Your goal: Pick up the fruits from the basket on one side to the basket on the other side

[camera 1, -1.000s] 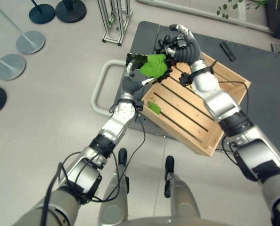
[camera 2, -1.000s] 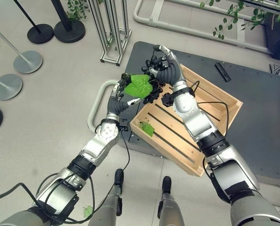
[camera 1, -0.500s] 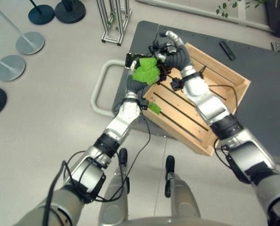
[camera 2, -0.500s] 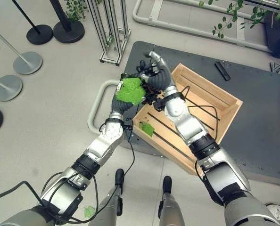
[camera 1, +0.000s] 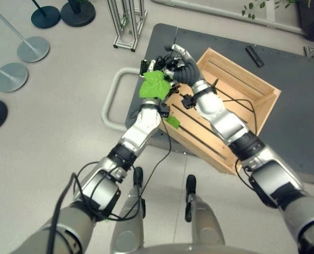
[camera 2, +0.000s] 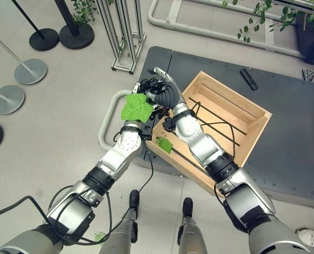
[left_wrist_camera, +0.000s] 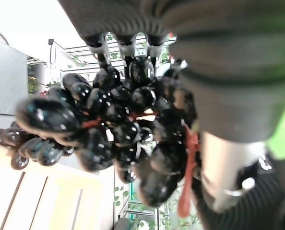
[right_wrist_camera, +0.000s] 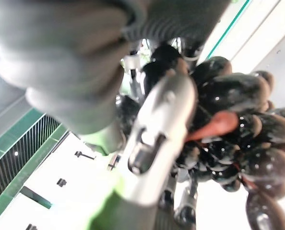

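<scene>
Since a second ago we have carried the bunch of black grapes (camera 2: 156, 101) out past the crate's far-left side, toward the grey platform's edge. Both hands are at it: our left hand (camera 1: 153, 79) is open at the bunch, not yet closed on it, and our right hand (camera 2: 165, 91) presses against its far side, fingers bent on the fruit. The bunch hangs between the palms, its long axis dropping from the red stem. Our left hand lies nearer the way out, so the handover leans that way. We see glossy, smooth, oval berries, a flat serrated green leaf (camera 2: 137, 108), and a slatted pale wooden crate (camera 2: 236, 116), where a second small leaf (camera 2: 165, 144) lies.
</scene>
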Available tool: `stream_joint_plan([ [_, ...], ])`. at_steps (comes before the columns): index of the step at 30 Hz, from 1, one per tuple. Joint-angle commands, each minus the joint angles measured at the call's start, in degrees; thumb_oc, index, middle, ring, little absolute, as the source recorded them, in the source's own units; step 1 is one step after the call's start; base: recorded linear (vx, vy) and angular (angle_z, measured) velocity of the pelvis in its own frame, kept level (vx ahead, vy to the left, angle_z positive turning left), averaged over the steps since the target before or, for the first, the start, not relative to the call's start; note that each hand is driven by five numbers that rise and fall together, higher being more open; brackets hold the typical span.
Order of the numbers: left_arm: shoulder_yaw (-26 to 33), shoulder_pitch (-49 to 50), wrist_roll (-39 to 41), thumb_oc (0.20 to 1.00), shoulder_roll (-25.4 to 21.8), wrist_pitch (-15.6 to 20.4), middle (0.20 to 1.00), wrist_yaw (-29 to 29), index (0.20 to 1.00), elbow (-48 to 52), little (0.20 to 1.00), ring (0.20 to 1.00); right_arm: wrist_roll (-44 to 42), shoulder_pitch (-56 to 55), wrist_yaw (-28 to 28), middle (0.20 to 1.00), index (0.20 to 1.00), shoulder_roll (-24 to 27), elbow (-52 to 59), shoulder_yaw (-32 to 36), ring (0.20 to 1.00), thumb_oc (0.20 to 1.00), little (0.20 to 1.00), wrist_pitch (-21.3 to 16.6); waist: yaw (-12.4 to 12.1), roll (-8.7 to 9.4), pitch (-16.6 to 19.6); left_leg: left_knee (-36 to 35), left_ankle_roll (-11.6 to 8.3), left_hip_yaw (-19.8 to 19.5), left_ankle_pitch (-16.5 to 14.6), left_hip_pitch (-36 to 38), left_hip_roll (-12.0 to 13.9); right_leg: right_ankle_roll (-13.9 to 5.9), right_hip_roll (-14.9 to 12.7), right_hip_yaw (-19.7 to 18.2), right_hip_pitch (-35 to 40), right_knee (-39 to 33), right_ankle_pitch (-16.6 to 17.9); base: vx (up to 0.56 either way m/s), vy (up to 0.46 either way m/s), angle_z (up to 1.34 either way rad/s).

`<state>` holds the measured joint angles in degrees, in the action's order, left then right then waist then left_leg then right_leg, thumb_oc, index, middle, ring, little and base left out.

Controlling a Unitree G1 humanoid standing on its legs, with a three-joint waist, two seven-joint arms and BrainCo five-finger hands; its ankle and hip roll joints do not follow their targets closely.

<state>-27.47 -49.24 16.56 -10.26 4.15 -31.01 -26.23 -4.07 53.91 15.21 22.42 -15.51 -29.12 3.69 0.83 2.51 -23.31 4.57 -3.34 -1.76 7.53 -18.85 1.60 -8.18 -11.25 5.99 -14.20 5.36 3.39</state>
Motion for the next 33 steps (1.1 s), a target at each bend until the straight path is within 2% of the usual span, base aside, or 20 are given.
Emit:
stream_joint_plan([
  [1,-1.42,-6.16,-1.23,1.0,3.22,2.64,1.0,0.0,1.0,-2.03,1.0,1.0,-2.14,4.0,-0.34,0.2,0.2,-3.79,4.23,-0.52,0.2,0.2,0.2,-4.22,0.79,0.32,4.38,4.26,-0.07,0.31,-9.7,0.38,-1.46,-1.92,-3.39,-0.11,1.51,8.45,-11.54,0.0,0.0,0.0],
  [5,-1.64,-6.98,-0.6,1.0,4.07,2.46,1.0,-0.81,1.0,-3.52,1.0,1.0,-3.76,3.64,0.07,0.2,0.2,-5.14,4.46,-1.22,0.2,0.2,0.2,-4.59,1.01,0.29,4.37,4.28,-0.03,0.48,-9.69,0.38,-1.46,-1.91,-3.38,-0.13,1.48,8.58,-11.55,0.0,0.0,0.0],
  [10,-4.08,-9.27,-3.35,1.0,2.12,0.96,1.0,2.21,1.0,-6.15,1.0,1.0,-4.42,4.66,-1.42,0.2,0.2,-5.75,3.96,-2.29,0.2,0.2,0.2,-4.98,1.25,0.17,4.61,4.46,0.03,0.68,-9.78,0.42,-1.52,-1.99,-3.42,-0.19,1.53,8.57,-11.52,0.0,0.0,0.0],
  [17,-4.03,-10.57,-1.85,1.0,2.03,1.72,1.0,1.8,1.0,-7.24,1.0,1.0,-4.91,5.39,-2.55,0.2,0.2,-6.72,3.61,-4.36,0.2,0.2,0.2,-5.1,1.4,0.02,4.86,4.49,0.06,0.76,-9.9,0.54,-1.56,-2.01,-3.51,-0.35,1.59,8.47,-11.45,0.0,0.0,0.0],
  [19,-3.56,-10.47,-1.3,0.507,2.41,2.08,0.507,1.1,0.507,-7.12,0.507,0.507,-5.55,4.98,-2.41,0.2,0.2,-6.94,3.59,-4.53,0.2,0.2,0.2,-5.15,1.4,0.05,4.81,4.52,0.11,0.73,-9.88,0.51,-1.58,-2.0,-3.45,-0.35,1.54,8.59,-11.44,0.0,0.0,0.0],
  [20,-3.48,-10.37,-1.1,0.2,2.49,2.24,0.2,1.09,0.2,-7.0,0.2,0.2,-5.76,4.9,-2.5,0.2,0.2,-6.93,3.69,-4.58,0.2,0.2,0.2,-5.18,1.42,0.06,4.84,4.51,0.12,0.72,-9.88,0.5,-1.57,-1.99,-3.46,-0.33,1.53,8.64,-11.49,0.0,0.0,0.0],
  [33,-2.79,-9.04,1.68,0.2,2.48,3.35,0.2,2.0,0.2,-6.6,0.2,0.2,-6.07,3.54,-2.91,0.2,0.2,-6.58,4.06,-4.34,0.2,0.2,0.2,-5.05,1.52,-0.14,4.88,4.63,0.11,0.86,-9.94,0.71,-1.54,-1.95,-3.5,-0.59,1.57,8.68,-11.58,0.0,0.0,0.0],
])
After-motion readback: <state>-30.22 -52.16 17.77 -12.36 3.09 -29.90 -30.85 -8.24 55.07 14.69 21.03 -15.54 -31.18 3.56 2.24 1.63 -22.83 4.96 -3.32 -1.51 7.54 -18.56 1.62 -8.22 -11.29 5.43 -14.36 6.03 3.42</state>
